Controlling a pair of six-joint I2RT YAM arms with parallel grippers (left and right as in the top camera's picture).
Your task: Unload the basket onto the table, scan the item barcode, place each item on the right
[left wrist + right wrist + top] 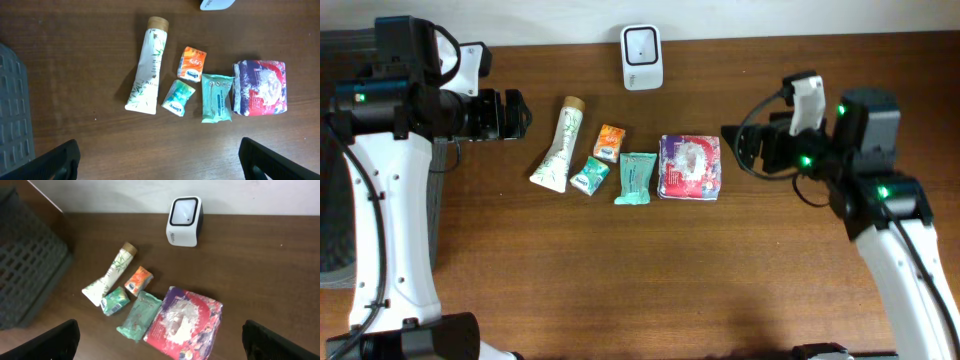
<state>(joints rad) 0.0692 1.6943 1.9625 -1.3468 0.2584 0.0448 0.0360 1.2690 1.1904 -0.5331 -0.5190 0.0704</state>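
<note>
- left gripper hovers over the left side of the table, fingers spread wide, holding nothing.
- white tube lies slantwise, apart from that gripper.
- teal packet and orange packet sit just right of the tube.
- green wipes pack lies next; the white scanner stands behind it near the far edge.
- red and purple tissue pack lies just beside the wipes pack.
- right gripper hovers right of it, fingers spread, empty.

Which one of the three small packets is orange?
The orange packet beside the white tube; the small sachet and the wipes pack are teal.
</note>
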